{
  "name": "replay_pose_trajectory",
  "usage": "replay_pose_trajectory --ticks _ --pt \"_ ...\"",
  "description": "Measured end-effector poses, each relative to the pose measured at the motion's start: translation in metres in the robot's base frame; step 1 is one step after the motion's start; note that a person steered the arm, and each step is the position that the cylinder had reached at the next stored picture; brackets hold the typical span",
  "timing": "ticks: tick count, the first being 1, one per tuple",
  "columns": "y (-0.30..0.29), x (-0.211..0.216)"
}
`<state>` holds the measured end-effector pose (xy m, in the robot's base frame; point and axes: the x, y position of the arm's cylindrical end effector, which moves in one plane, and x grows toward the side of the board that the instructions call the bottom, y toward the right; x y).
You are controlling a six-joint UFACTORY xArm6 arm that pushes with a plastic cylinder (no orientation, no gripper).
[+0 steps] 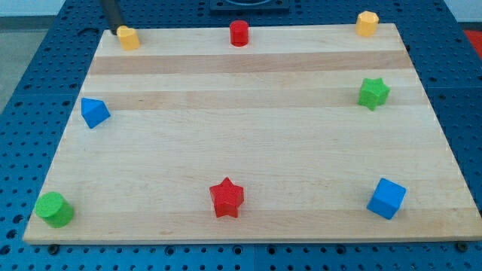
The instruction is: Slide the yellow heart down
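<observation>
- Up at the view's top-left corner of the wooden surface (248, 135), my tip (117, 32) sits right against the upper-left side of the yellow heart (129, 38); touching or a hair apart, I cannot tell.
- No jaws on this end effector to be apart, together or clamped; it is a plain dark rod, and only its lower stretch shows.
- That yellow heart is hard up against the surface's top edge, so by my reading the slide down has hardly begun, if at all.
- Below the yellow heart, the nearest thing is the blue block (94, 113), a little to the view's left of the straight path down; a drift that way could clip it.
- Far below the yellow heart, the green cylinder (54, 209) guards the bottom-left corner, well apart.
- To the view's right of the yellow heart along the top edge come the red cylinder (239, 33) and then the other yellow block (367, 23); neither bears on the job.
- Well off to the lower right of the yellow heart lie the red star (227, 198), the green star (373, 92) and the blue cube (387, 198).
- What is left, as I judge it: practically the whole push, with my tip needing to work from the heart's top side.
</observation>
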<state>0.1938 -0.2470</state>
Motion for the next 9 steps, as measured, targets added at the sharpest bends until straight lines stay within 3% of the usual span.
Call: replay_pose_trajectory --ticks 2,3,4,5,6,7,9 --pt "0.099 0.049" --pt "0.101 0.051" --pt "0.1 0.003" --pt "0.096 -0.001" --pt "0.048 -0.001" --pt "0.036 0.017" --pt "0.091 0.101"
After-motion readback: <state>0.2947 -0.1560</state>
